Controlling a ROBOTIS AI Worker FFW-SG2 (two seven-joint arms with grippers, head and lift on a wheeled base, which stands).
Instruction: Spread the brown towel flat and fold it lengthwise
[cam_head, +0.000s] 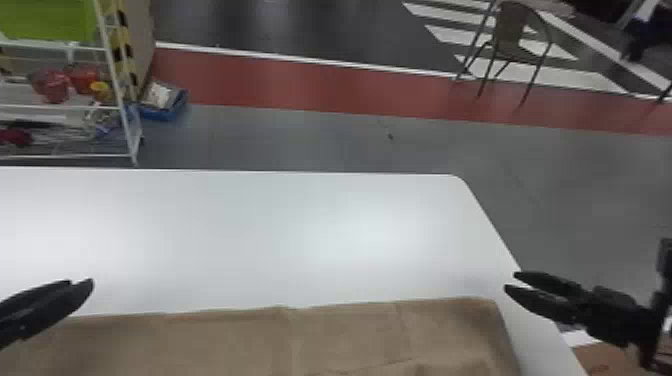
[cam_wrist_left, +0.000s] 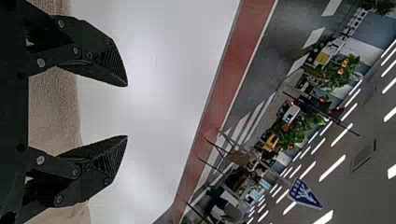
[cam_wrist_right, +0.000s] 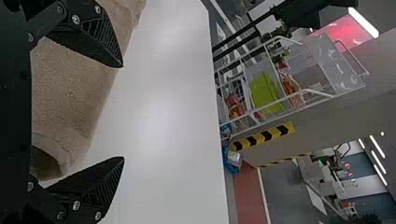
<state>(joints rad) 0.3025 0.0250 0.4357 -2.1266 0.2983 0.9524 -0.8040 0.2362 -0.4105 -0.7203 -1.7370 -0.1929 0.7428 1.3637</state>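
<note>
along the near side of the white bench (cam_head: 250, 225), the brown towel (cam_head: 225, 345) lies spread wide, shallow creases crossing it and its far edge running a little unevenly. the left gripper (cam_head: 81, 282) is above the towel's left part, fingers parted with a clear gap, empty. the right gripper (cam_head: 510, 281) is by the bench's right edge, just beyond the towel's far right corner, fingers wide apart, also empty. past the bench stand a white wire rack (cam_head: 75, 156), a blue box (cam_head: 162, 115) beside it, and a chair (cam_head: 515, 22).
</note>
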